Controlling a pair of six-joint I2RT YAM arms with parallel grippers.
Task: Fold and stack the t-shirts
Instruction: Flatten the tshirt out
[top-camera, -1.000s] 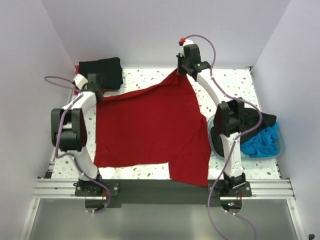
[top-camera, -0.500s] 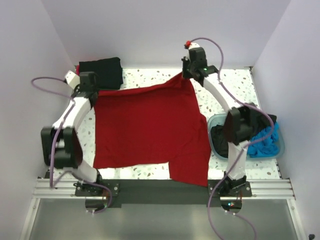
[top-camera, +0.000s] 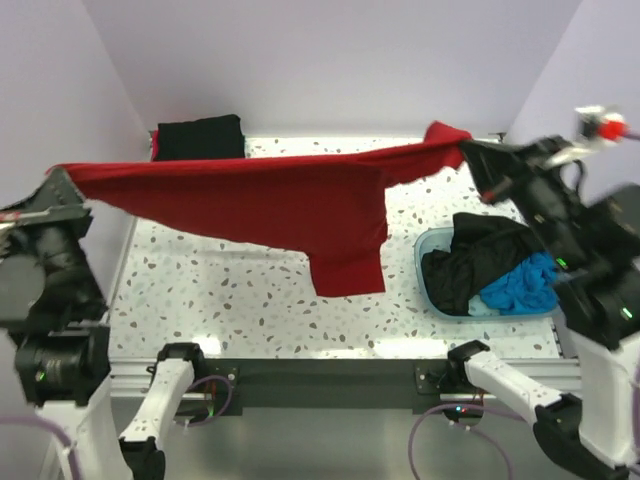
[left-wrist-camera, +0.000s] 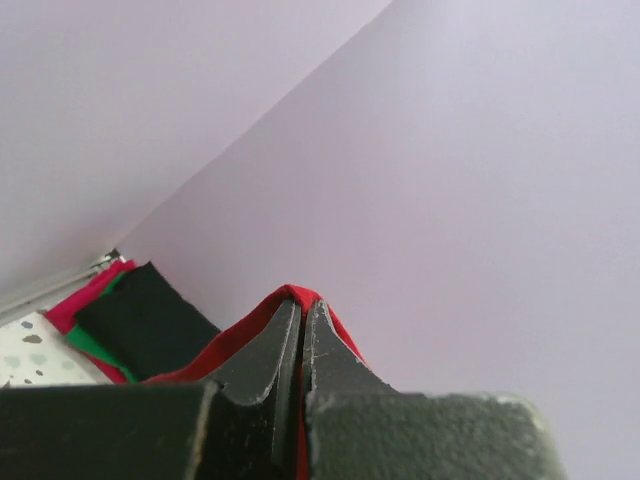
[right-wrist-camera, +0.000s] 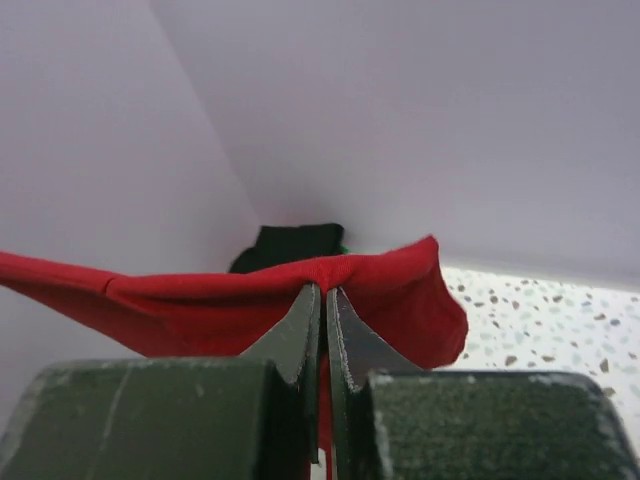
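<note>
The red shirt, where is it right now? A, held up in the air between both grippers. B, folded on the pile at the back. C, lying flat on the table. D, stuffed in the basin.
A: the red shirt hangs stretched above the table, with the left gripper shut on one end and the right gripper shut on the other.

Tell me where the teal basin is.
In the top view, the teal basin sits at the table's right edge, holding a black garment and a blue garment.
</note>
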